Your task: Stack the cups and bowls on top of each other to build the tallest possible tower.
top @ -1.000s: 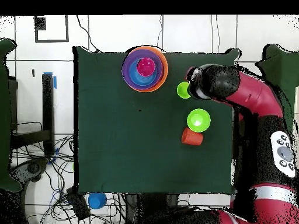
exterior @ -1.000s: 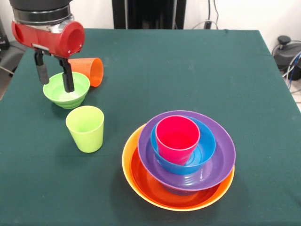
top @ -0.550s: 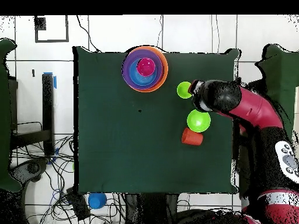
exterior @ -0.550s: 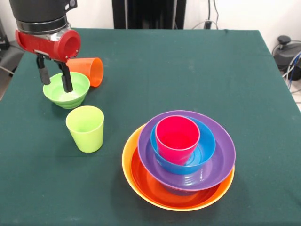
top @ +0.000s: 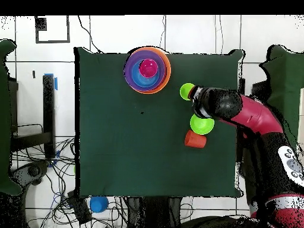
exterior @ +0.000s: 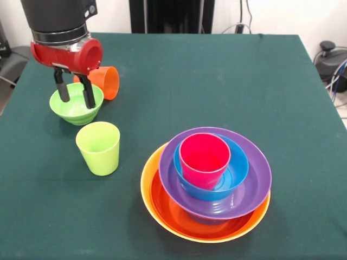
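At upper left of the front view, the gripper [exterior: 76,96] hangs with fingers apart over the gap between the lime green cup and the green bowl [exterior: 76,104], whose slick rim could slip free and knock the orange cup [exterior: 102,81] just beside it.

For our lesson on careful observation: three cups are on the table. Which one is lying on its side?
The orange cup, tipped over behind the green bowl. The lime green cup stands upright on the table, and the pinkish red cup stands upright inside the blue bowl.
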